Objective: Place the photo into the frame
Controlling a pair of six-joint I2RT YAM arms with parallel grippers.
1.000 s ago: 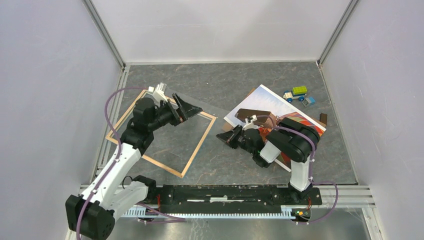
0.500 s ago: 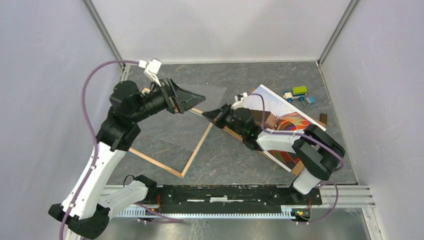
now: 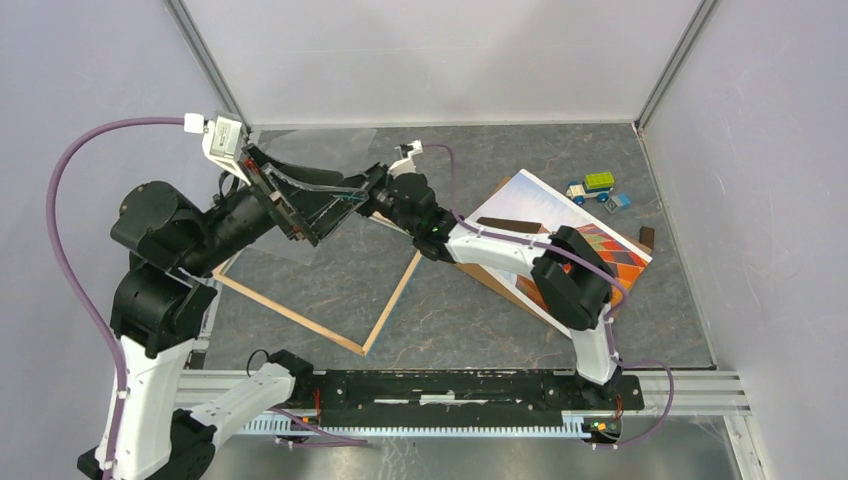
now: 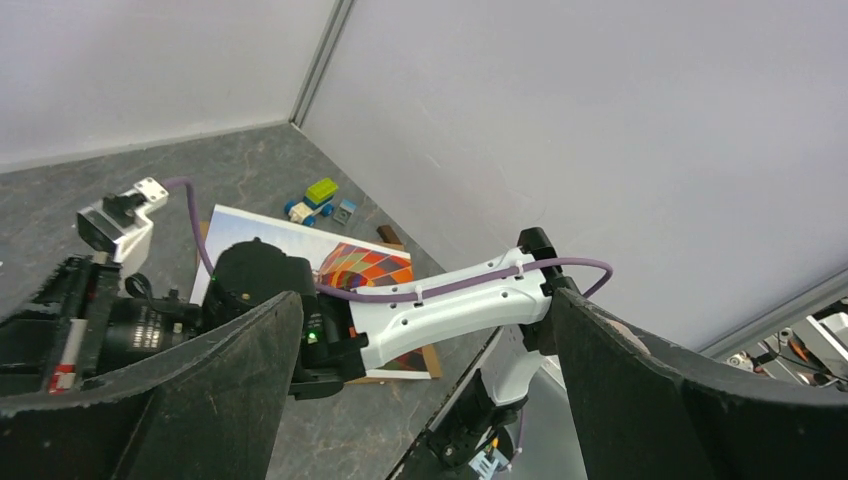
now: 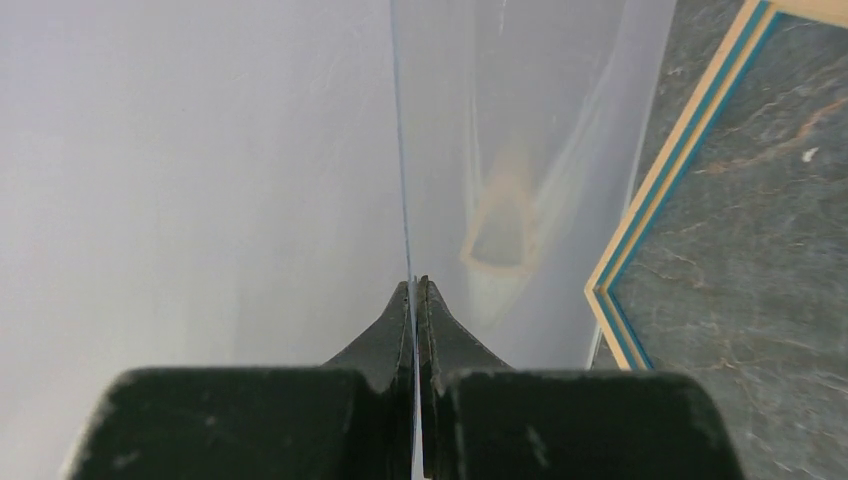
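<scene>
- Your frame (image 3: 396,296) lies flat on the left half of the table (image 3: 450,330), turned diagonally. It is a thin light-wood rim with bright blue along its edges, and the dark tabletop shows through its opening.
- Your photo (image 3: 540,212) lies picture-up to the frame's right, also diagonal. It shows pale sky and an orange-red balloon, and is partly hidden.

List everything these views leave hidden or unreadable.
- Top view: the right arm covers much of the hot-air balloon photo.
- Top view: the left arm hides the far corner of the light-wood rectangular frame.
- Right wrist view: the thin clear sheet in the shut right gripper runs off the top edge.
- Top view: the small toy vehicles are too small for detail.
</scene>
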